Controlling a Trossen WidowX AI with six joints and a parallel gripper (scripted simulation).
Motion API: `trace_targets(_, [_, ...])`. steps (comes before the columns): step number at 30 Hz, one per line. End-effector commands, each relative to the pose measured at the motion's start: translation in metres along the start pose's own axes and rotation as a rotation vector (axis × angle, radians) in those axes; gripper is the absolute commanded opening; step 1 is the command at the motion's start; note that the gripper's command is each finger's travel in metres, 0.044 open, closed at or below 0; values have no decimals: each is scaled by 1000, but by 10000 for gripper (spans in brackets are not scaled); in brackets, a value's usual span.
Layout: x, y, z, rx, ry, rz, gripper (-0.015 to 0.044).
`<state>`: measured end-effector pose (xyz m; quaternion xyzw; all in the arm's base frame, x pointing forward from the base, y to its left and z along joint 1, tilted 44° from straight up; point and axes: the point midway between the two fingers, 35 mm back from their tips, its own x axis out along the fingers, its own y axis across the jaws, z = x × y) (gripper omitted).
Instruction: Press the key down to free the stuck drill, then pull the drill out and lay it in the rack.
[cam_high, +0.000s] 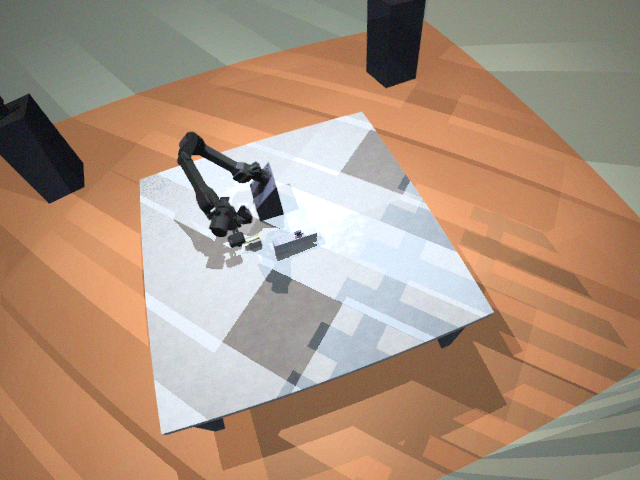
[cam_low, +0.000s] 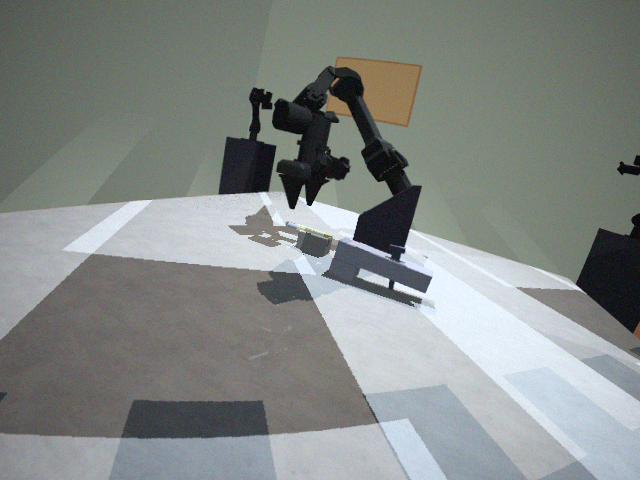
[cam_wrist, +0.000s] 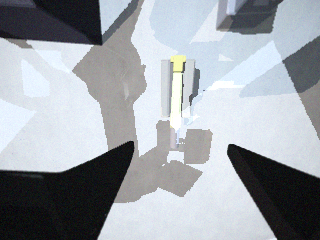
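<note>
The yellow drill (cam_high: 252, 239) (cam_low: 312, 230) (cam_wrist: 176, 95) lies lengthwise in the small grey rack (cam_low: 314, 244) (cam_wrist: 164, 95), between its two walls. Its yellow collar is at one end and its silver end sticks out past the other. My gripper (cam_low: 301, 206) (cam_wrist: 179, 146) is wide open and empty. It hangs above the drill's silver end, clear of drill and rack. The pale grey block (cam_high: 294, 249) (cam_low: 377, 260) stands beside the rack. The dark key (cam_high: 298, 234) (cam_low: 397, 251) stands upright through it, its head above the top and its stem showing below.
The dark wedge-shaped arm mount (cam_high: 268, 204) (cam_low: 385, 219) stands behind the block and rack. The arm's shadow falls across the table (cam_high: 191, 372) (cam_low: 180, 449) around the rack. Dark pedestals (cam_high: 395, 46) (cam_low: 247, 165) stand away from the table.
</note>
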<state>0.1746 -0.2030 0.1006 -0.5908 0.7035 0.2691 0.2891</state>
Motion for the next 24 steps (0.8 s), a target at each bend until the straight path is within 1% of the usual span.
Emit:
trace_targets(1, [-5, -13, 14, -34, -17, -48, 440])
trace_targets(8, [-50, -70, 96, -234, -107, -318, 440])
trace_targets(13, [-91, -90, 168, -437, -170, -506, 440])
trace_targets(18, [-134, -86, 242, -651, -236, -684, 440])
trace_targets(24, [-183, -48, 329, -923, -317, -881, 440])
